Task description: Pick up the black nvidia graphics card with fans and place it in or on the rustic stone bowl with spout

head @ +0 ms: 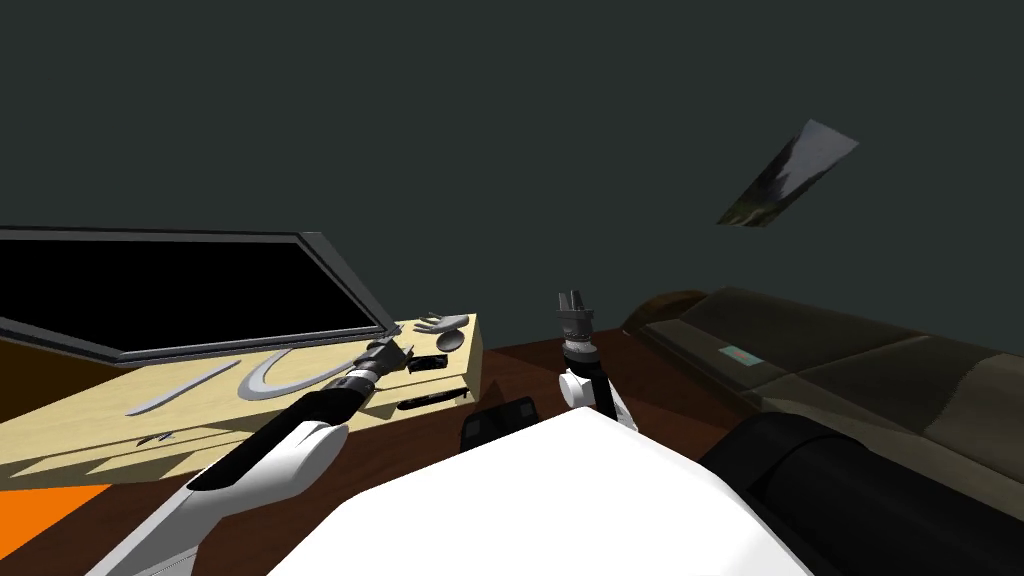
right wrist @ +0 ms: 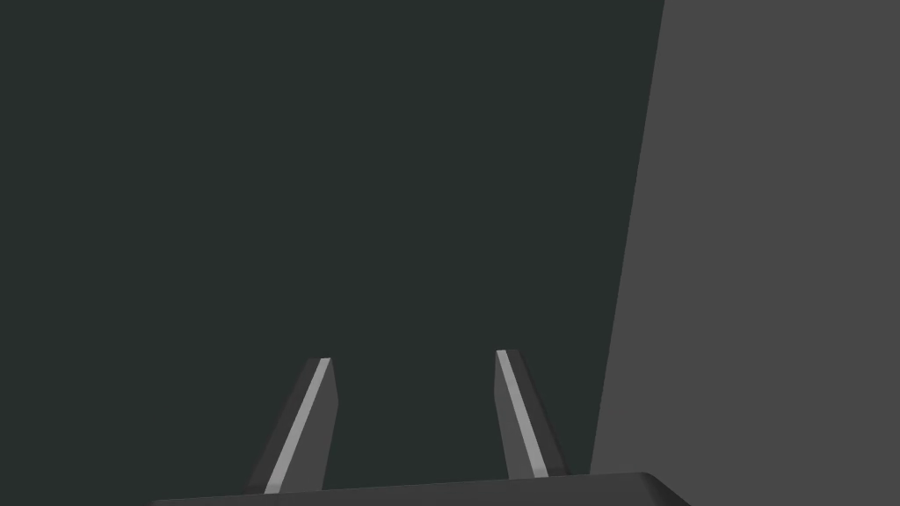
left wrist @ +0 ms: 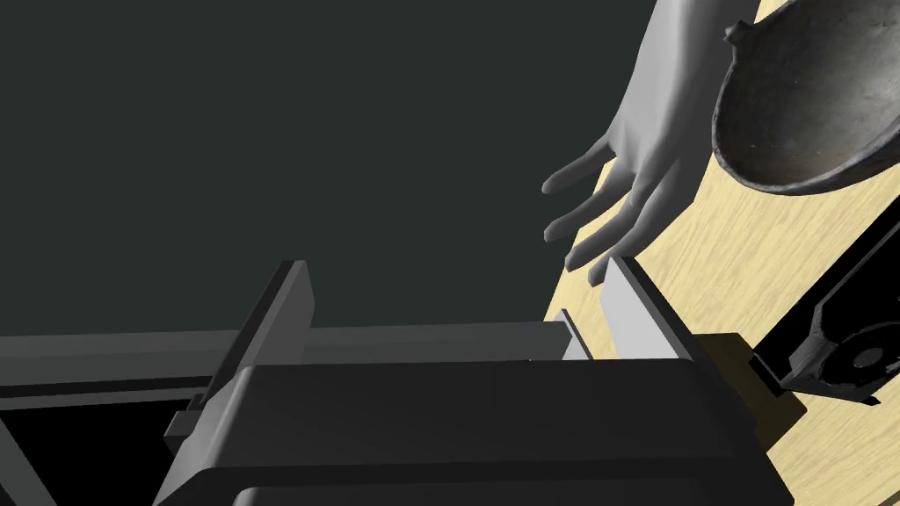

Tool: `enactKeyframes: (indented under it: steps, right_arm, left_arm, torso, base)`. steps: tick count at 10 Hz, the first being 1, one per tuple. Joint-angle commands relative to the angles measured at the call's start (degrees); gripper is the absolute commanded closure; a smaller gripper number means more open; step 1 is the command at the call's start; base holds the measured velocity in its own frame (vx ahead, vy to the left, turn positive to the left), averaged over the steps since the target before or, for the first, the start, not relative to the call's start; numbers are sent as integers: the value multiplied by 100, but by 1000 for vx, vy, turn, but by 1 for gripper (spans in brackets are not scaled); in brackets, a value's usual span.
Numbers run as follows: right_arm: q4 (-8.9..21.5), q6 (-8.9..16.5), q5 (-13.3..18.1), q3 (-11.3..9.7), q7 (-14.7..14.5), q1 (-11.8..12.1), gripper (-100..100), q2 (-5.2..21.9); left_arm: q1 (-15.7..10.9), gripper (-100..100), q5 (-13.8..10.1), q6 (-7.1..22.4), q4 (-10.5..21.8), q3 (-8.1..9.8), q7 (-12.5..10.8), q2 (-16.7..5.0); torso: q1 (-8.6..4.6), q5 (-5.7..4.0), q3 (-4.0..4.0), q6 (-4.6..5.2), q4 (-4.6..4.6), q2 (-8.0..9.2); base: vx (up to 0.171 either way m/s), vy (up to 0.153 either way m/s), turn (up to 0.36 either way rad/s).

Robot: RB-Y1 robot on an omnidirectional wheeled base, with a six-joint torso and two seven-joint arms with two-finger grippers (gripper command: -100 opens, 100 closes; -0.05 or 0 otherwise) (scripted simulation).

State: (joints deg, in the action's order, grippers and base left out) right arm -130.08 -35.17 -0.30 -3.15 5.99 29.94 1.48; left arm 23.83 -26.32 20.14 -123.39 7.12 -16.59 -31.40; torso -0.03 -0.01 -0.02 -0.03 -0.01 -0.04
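The left arm reaches over the table (head: 100, 420) to bring the left gripper (head: 392, 352) down at the table's far end, where the task's things lie. Its jaws are released and hold nothing. In the left wrist view, mostly the dark wall and a grey screen frame (left wrist: 114, 347) show between the two fingers (left wrist: 637, 307). I judge this a lining-up pose rather than a grasp, since the card sits outside the jaws.

The card (left wrist: 839, 338) rests on the table, off to one side of the gripper and just beyond the nearer finger. It lies flat with a round fan (left wrist: 866, 356) facing up. Its long axis runs slantwise across the gripper's line, from an end near the finger toward the bowl's side. To close on the card's narrow width, the hand will probably have to shift sideways and turn.

A grey model hand (left wrist: 633, 167) lies palm down beside the bowl (left wrist: 791, 132). The bowl stands open side up, near the card's far end, with a small nub on its rim. The carry should therefore be short.

The right gripper (head: 572, 305) is held upright, clear of the table, likely parked out of the way. Its jaws are also released and hold nothing. A dark sofa (head: 850, 370) stands further right.
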Motion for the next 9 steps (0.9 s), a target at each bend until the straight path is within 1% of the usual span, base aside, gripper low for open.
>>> enactKeyframes:
  steps: [1,3,4,5,6,7,8,9]
  right_arm:
    - [0,0,0,0,0,0,0,0]
    - [0,0,0,0,0,0,0,0]
    - [0,0,0,0,0,0,0,0]
    - [0,0,0,0,0,-1,0,0]
    - [0,0,0,0,0,0,0,0]
    - [0,0,0,0,0,0,0,0]
    - [0,0,0,0,0,0,0,0]
    - [0,0,0,0,0,0,0,0]
  left_arm:
    - [-24,-100,-218,286,227,-13,-40,-193]
    - [-24,-100,-218,431,227,-13,-40,-193]
    - [-21,-100,-418,663,416,-27,-72,-373]
    - [-21,-100,-418,746,416,-27,-72,-373]
    - [-17,-100,-616,995,612,-50,-101,-549]
    - [-17,-100,-616,1056,612,-50,-101,-549]
    - [-11,-100,-810,1300,813,-82,-125,-721]
    - [-11,-100,-810,1359,813,-82,-125,-721]
  torso:
    - [0,0,0,0,0,0]
    - [1,0,-1,0,0,-2]
    - [3,1,1,-1,0,1]
    - [2,1,-1,4,0,-2]
    - [1,0,-1,-1,0,-2]
    - [-2,0,-2,2,-1,-3]
    - [-2,0,-2,-1,-1,-3]
    - [-4,-1,-4,2,-1,-7]
  base:
    - [19,-22,-167]
    - [13,-10,-42]
    - [20,-17,-165]
    - [20,-14,-109]
    - [24,-26,-175]
    - [27,-24,-94]
    - [38,-30,-154]
    - [29,-19,-103]
